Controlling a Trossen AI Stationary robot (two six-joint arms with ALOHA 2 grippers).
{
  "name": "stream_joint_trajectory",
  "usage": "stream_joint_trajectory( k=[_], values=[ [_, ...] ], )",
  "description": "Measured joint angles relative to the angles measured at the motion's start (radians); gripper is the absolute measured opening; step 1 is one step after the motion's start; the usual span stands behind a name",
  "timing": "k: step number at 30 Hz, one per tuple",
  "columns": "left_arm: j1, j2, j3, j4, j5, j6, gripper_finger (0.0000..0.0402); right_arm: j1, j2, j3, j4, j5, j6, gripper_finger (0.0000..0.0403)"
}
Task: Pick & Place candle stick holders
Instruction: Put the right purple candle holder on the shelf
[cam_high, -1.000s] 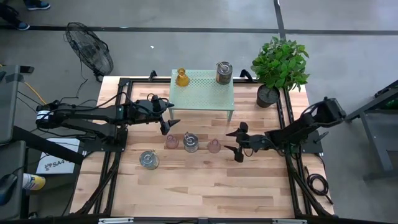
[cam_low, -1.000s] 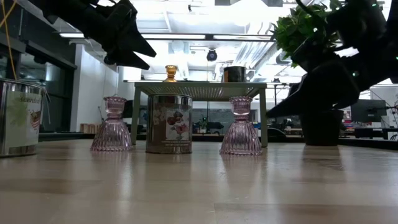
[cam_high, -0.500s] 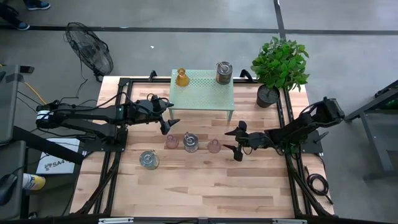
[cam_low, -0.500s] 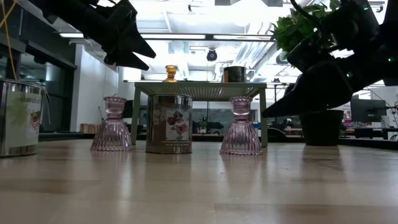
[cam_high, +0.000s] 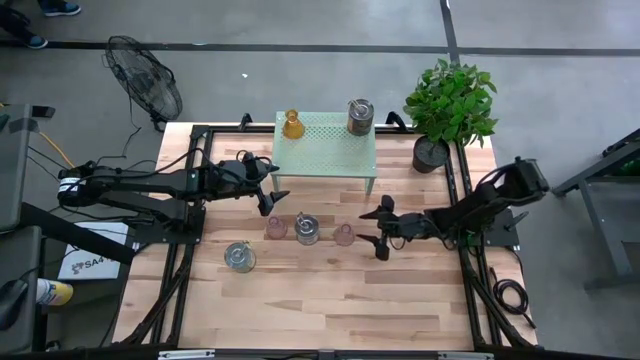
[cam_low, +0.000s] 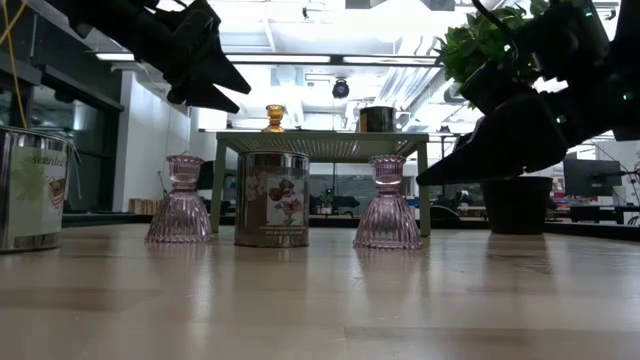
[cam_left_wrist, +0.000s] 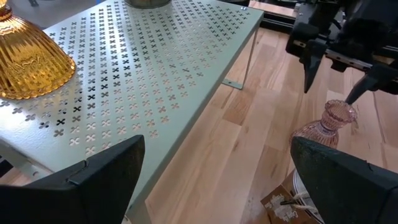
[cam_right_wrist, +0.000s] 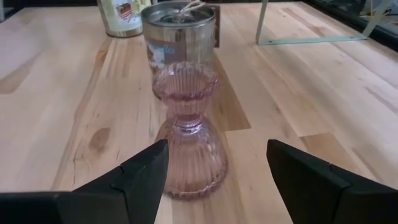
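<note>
Here, on the bare wood toward the middle of the table (cam_high: 330, 300): a pale pink glass holder (cam_high: 344, 235), upright, just beside the right claw (cam_high: 373, 227) and directly ahead of it, not touched. Right claw spread, hovering low over the wood, fingers (cam_right_wrist: 140, 177) either side of the line to that holder, nothing between them. In line with it toward the left edge: a squat silvery metal holder (cam_high: 307, 230) with a flowered label, then a second pink glass holder (cam_high: 276, 228), all three upright and close but apart. Farther toward the near-left corner, well apart from the row: another silvery metal holder (cam_high: 239, 257), standing alone.

Behind the row, near the far edge: a pale green perforated stand (cam_high: 330, 145). On top of it, an amber-orange glass holder (cam_high: 292, 125) at its left end and a third silvery metal holder (cam_high: 359, 116) at its right end, well apart from each other.

Left claw (cam_high: 272, 195) spread wide and empty, raised above the wood just beside the stand's left front leg, above and behind the second pink holder.

At the far-right corner: a dark pot with a leafy green plant (cam_high: 450, 105).
</note>
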Motion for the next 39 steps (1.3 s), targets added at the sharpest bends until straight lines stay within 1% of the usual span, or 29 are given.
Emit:
stream_joint_trajectory(
  k=[8, 16, 21, 27, 39],
  values=[
    [0.000, 0.000, 0.000, 0.000, 0.000, 0.000, 0.0396, 0.000, 0.110, 0.012, 0.121, -0.032, 0.001, 0.0268],
    [0.000, 0.000, 0.000, 0.000, 0.000, -0.006, 0.0396, 0.000, 0.184, 0.103, 0.120, -0.033, -0.037, 0.0269],
    [0.000, 0.000, 0.000, -0.001, 0.001, -0.006, 0.0396, 0.000, 0.191, 0.138, 0.048, -0.003, -0.053, 0.0269],
    [0.000, 0.000, 0.000, -0.001, 0.003, -0.005, 0.0396, -0.004, 0.191, 0.154, 0.046, -0.003, -0.054, 0.0269],
    [0.000, 0.000, 0.000, 0.000, 0.003, -0.003, 0.0396, -0.060, 0.194, 0.190, 0.023, -0.155, -0.080, 0.0267]
  ],
)
